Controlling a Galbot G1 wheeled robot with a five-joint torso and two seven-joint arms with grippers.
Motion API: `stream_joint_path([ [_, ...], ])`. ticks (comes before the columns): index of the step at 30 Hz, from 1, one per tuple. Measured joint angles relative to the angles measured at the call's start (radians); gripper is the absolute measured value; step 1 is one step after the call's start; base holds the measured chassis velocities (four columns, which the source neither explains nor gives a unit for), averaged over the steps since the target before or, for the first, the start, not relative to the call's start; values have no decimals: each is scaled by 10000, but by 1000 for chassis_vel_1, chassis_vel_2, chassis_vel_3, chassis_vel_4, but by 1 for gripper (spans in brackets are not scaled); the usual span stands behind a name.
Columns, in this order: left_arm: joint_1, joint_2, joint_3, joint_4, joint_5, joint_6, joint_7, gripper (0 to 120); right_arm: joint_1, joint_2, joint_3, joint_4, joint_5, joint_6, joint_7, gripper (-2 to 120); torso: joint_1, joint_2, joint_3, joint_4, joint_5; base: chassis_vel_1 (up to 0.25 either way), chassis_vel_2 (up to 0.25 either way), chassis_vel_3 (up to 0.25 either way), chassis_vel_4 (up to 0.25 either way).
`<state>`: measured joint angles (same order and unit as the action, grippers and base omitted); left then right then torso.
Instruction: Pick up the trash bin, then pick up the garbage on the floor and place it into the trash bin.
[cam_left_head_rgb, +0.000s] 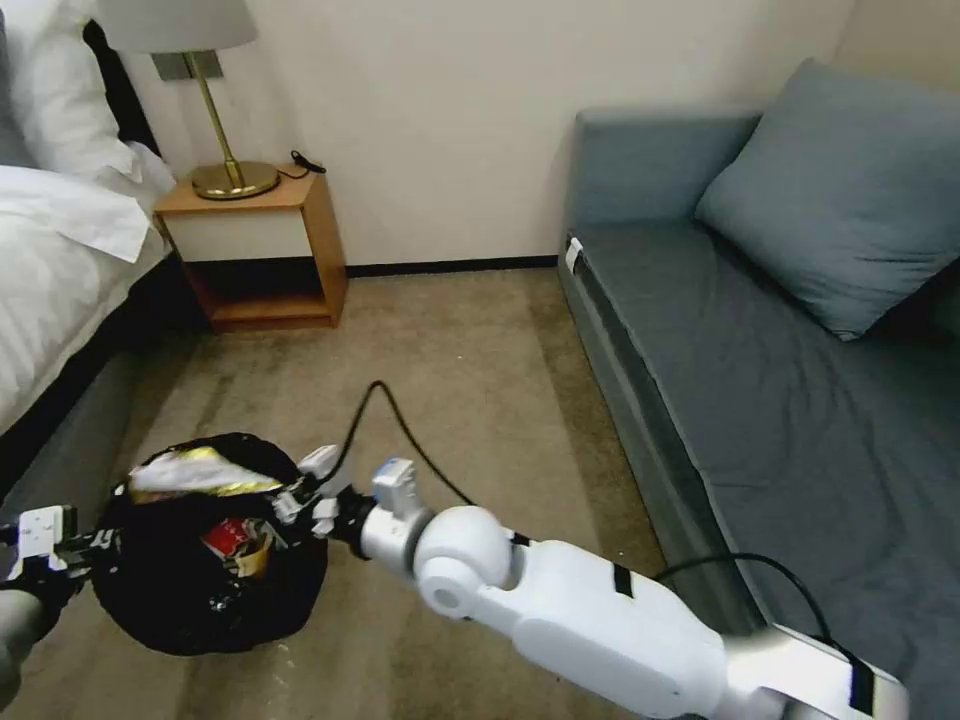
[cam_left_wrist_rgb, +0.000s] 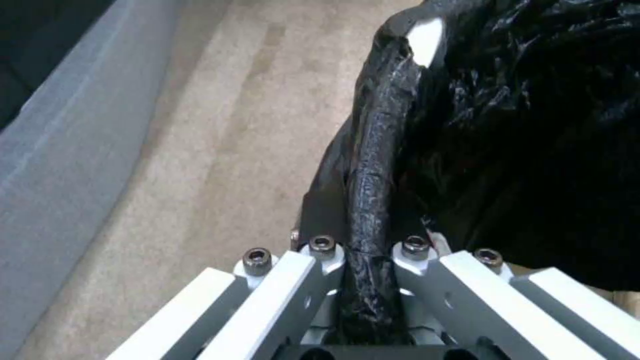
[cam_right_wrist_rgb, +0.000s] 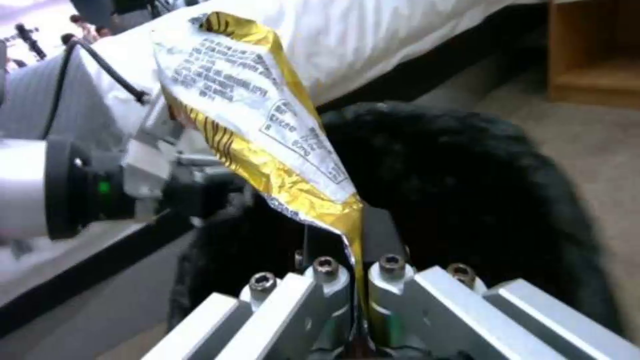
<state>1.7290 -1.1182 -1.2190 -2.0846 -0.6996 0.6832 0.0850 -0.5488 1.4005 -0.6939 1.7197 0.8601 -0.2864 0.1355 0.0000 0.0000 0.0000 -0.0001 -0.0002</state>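
The right gripper (cam_right_wrist_rgb: 360, 280) has its jaws squeezed tight on the bottom edge of the gold wrapper (cam_right_wrist_rgb: 267, 115); the wrapper sticks out from the jaws and hangs over the open top of the trash bin (cam_left_head_rgb: 180, 590). The left gripper (cam_left_wrist_rgb: 369, 260) has its jaws pinched on the bin's rim, with the black bag (cam_left_wrist_rgb: 533, 150) folded over it; it holds the bin up near the bed (cam_left_head_rgb: 50, 290), above the carpet (cam_left_head_rgb: 470, 370). A red wrapper (cam_left_head_rgb: 228, 538) already lies inside the bin. I think the step now is dropping the gold wrapper in. To do it well, the wrapper should be right over the middle of the hole, not the rim; then the jaws can let go; the left gripper should keep the bin level and not shake it. The wrapper is light and floppy, so it may catch on the bag's edge.
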Motion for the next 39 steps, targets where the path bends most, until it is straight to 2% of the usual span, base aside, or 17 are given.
stream_joint_path([
  [5,9,-159,49,-45,28,0,0,3,48,886,-74,-640,46,157,163,0,-1,0,0,3,-1,0,0,0,0],
  [11,82,-191,14,-116,35,0,4,3,63,1048,-130,-922,-25,160,203,0,0,0,0,2,-1,0,0,0,0],
  [12,131,-188,-63,-130,34,-7,29,3,60,1054,-127,-1108,-97,175,199,7,0,0,0,1,0,0,0,0,0],
  [13,131,-188,-63,-130,34,-7,29,3,60,1054,-127,-1108,-97,175,199,7,0,0,0,1,0,0,0,0,0],
  [17,145,-194,-76,-170,25,-16,40,3,0,996,-91,-1208,-171,186,198,25,0,0,0,1,0,0,0,0,0],
  [19,145,-198,-76,-181,23,-16,40,3,-10,974,-87,-1201,-177,186,199,26,-1,0,0,1,1,0,0,0,0],
  [20,146,-204,-76,-206,20,-17,42,3,-36,931,-85,-1159,-196,180,197,35,0,0,0,0,1,0,0,0,0],
  [23,147,-206,-76,-212,18,-18,43,3,-67,906,-84,-1124,-227,171,190,42,-1,0,0,0,1,0,0,0,0],
  [24,147,-206,-78,-213,18,-18,43,3,-98,893,-83,-1109,-268,164,185,50,0,0,0,1,1,0,0,0,0],
  [26,143,-206,-84,-213,13,-19,43,3,-113,883,-83,-1094,-296,160,175,53,0,0,0,1,1,0,0,0,0],
  [29,134,-197,-114,-213,-11,-18,43,3,-153,849,-83,-1087,-434,154,136,68,0,0,0,1,1,0,0,0,0],
  [31,134,-194,-116,-213,-14,-19,43,3,-159,844,-82,-1090,-458,154,132,70,0,0,0,1,1,0,0,0,0],
  [34,127,-176,-137,-204,-37,-19,44,3,-216,738,-68,-1094,-626,153,99,86,-1,0,0,1,2,0,0,0,0],
  [35,127,-176,-137,-204,-37,-19,44,3,-216,738,-68,-1094,-626,153,99,86,-1,0,0,1,2,0,0,0,0],
  [37,117,-160,-142,-183,-47,-18,46,3,-272,627,-59,-1046,-739,153,54,96,0,0,0,1,3,0,0,0,0],
  [39,103,-135,-142,-160,-55,-19,47,3,-334,560,21,-973,-764,160,42,99,0,0,0,1,3,0,0,0,0],
])
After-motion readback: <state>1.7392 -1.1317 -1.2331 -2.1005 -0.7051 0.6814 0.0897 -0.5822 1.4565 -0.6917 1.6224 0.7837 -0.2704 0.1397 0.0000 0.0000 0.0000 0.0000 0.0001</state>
